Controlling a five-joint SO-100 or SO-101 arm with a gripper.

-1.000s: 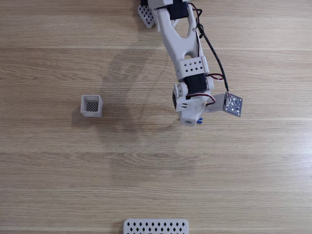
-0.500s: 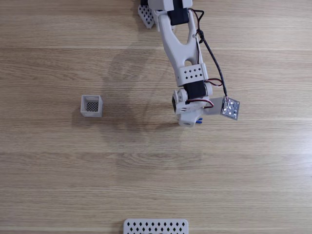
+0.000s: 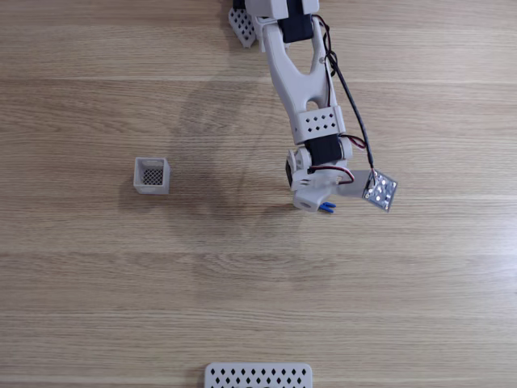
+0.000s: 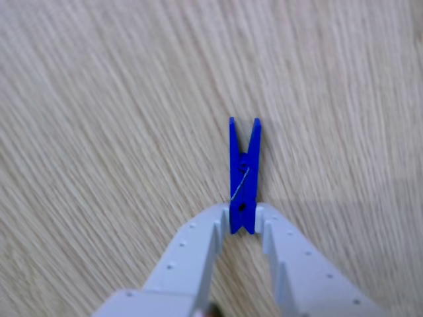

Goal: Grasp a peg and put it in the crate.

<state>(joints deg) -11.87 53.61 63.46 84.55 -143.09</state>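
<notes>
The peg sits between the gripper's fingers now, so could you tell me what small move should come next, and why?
Probably lift the peg. In the other view the blue peg lies on the table with its near end between the tips of the gripper, which press on it from both sides and most likely have it clamped. The crate stands well to the left in the fixed view, so a lift comes first.

peg [image 3: 326,208] mostly hidden under arm, perforated panel [image 3: 258,376] cut off
</notes>
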